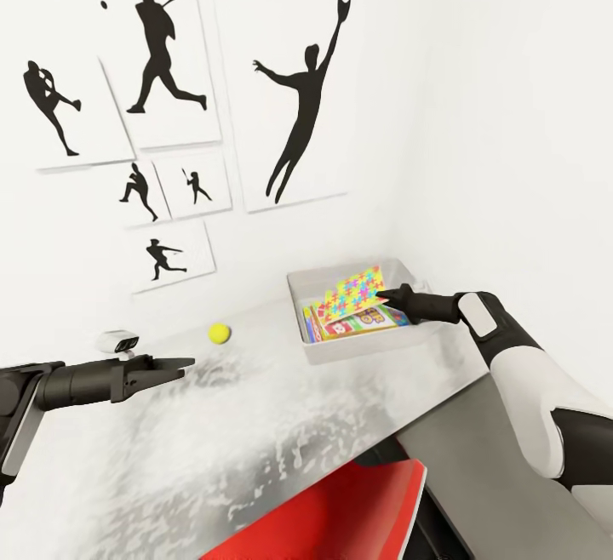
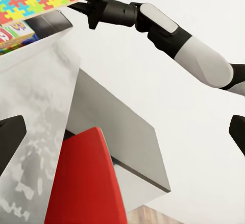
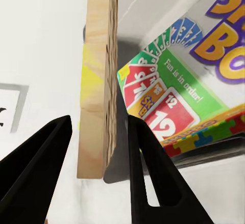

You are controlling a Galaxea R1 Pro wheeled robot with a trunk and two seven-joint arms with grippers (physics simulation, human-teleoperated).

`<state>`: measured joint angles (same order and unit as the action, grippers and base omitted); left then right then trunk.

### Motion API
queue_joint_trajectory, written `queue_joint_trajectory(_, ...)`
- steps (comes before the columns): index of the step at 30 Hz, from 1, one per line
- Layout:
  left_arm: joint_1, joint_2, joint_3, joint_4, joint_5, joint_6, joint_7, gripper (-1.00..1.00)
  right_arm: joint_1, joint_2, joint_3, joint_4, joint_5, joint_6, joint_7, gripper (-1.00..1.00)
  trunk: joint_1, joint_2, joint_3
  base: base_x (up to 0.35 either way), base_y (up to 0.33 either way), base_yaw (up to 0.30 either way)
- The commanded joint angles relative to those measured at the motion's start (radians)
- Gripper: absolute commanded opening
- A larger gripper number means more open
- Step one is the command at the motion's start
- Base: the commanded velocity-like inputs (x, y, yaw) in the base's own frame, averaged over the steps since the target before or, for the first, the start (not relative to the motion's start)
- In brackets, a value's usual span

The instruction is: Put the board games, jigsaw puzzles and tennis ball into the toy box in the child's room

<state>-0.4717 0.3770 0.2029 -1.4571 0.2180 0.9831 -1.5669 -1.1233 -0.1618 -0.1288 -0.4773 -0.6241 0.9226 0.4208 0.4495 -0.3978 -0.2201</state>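
Head view first: the toy box (image 1: 362,339) sits at the counter's (image 1: 255,441) far right by the white wall, already holding the SKIP-BO board game (image 1: 366,320) and other flat boxes. The right tool (image 1: 387,295) holds a jigsaw puzzle (image 1: 358,288) tilted over the box, not yet let go. A tennis ball (image 1: 220,333) lies on the mottled counter, apart from the box, so it is left to do. The left tool (image 1: 183,364) hovers open and empty near it. Baseball silhouette posters (image 1: 162,58) cover the wall.

Left wrist view: a red chair (image 2: 84,183) is tucked beside the counter.

Right wrist view: the two fingers (image 3: 145,168) straddle the puzzle's edge above the SKIP-BO box.
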Motion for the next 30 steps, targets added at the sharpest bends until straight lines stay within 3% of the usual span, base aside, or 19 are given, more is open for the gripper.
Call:
queue_joint_trajectory(1, -0.001, 0.000, 0.000, 0.000, -0.001, 0.011, -0.004, 1.00, -0.001, 0.001, -0.006, 0.000, 0.006, 0.005, 0.007, -1.00, 0.001, -0.002, -0.004, 0.000, 0.000, 0.000)
queue_joint_trajectory(10, -0.001, -0.004, 0.000, 0.000, -0.003, 0.011, -0.004, 1.00, -0.001, 0.004, -0.007, -0.001, 0.008, 0.004, 0.006, -1.00, 0.001, -0.002, -0.017, 0.000, 0.000, 0.000)
queue_joint_trajectory(26, -0.001, -0.004, 0.000, 0.000, -0.005, 0.011, -0.004, 1.00, -0.001, -0.005, -0.014, -0.001, 0.009, 0.002, 0.006, -1.00, 0.001, -0.002, -0.019, 0.000, 0.000, 0.000)
queue_joint_trajectory(30, -0.001, -0.005, 0.000, 0.000, -0.005, 0.011, -0.004, 1.00, -0.001, -0.004, -0.008, -0.046, 0.008, 0.004, 0.006, -1.00, 0.001, -0.002, -0.019, 0.000, 0.000, 0.000)
